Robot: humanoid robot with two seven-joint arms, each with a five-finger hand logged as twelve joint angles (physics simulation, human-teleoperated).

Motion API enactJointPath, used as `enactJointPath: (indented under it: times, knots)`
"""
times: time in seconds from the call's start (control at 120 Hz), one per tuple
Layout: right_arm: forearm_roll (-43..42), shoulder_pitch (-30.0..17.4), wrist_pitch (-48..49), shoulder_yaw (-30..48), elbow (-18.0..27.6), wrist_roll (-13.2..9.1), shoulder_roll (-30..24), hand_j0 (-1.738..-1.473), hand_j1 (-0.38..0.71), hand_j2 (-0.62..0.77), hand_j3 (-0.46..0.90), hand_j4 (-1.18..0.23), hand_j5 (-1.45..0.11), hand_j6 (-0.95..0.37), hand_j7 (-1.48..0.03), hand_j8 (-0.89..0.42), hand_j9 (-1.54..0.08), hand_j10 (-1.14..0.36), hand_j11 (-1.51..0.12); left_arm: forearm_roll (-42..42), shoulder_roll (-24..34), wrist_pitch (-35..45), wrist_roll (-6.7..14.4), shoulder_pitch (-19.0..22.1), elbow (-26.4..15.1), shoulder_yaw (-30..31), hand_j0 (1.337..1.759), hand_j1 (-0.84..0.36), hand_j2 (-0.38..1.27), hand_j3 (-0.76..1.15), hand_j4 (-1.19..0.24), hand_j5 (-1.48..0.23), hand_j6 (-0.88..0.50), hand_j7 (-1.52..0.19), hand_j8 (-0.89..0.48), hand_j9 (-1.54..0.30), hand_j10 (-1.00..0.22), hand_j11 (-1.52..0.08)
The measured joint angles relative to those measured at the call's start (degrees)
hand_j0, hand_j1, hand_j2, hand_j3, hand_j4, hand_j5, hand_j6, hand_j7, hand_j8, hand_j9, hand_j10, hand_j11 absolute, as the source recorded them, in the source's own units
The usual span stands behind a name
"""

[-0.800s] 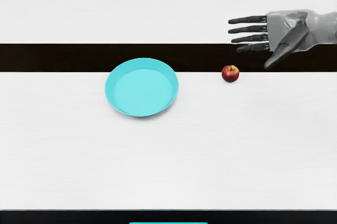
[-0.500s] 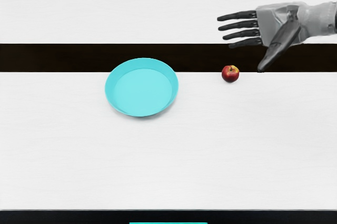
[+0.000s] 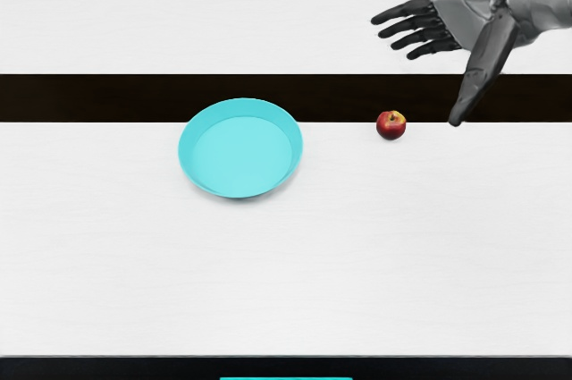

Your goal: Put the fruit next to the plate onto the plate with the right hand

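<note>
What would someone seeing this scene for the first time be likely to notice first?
Most likely the turquoise plate, empty, left of centre on the white table. Next comes the small red apple, lying apart to the plate's right at the edge of the dark band that crosses the table. At the top right the right hand hovers open, up and to the right of the apple, holding nothing.

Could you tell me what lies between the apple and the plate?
In the head view, only bare white table lies between the apple and the plate.
</note>
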Motion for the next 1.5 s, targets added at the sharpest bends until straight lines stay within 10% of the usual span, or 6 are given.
enactJointPath:
  times: [0.383,0.9,1.5]
  knots:
    - [-9.0,7.9,-31.0,-17.8,-0.7,0.0,13.8,-1.658,-0.29,-0.01,0.0,-0.05,-0.06,-0.05,-0.06,-0.05,-0.06,-0.05,-0.06,0.0,0.0,0.0,0.0,0.0,0.0,0.0,1.658,0.07,0.05,0.0,-0.23,-0.3,-0.23,-0.3,-0.23,-0.3,-0.23,-0.3]
    - [-9.2,7.2,-59.1,-37.1,-0.4,0.0,31.5,-1.658,-0.29,-0.01,0.0,-0.05,-0.07,-0.05,-0.07,-0.05,-0.07,-0.05,-0.07,0.0,0.0,0.0,0.0,0.0,0.0,0.0,1.658,0.07,0.05,0.0,-0.23,-0.3,-0.23,-0.3,-0.23,-0.3,-0.23,-0.3]
    - [-9.4,-0.1,-63.4,-39.7,-12.8,0.0,38.7,-1.658,-0.03,-0.05,0.0,-0.27,-0.35,-0.27,-0.35,-0.27,-0.35,-0.27,-0.35,0.0,0.0,0.0,0.0,0.0,0.0,0.0,1.658,0.07,0.05,0.0,-0.23,-0.3,-0.23,-0.3,-0.23,-0.3,-0.23,-0.3]
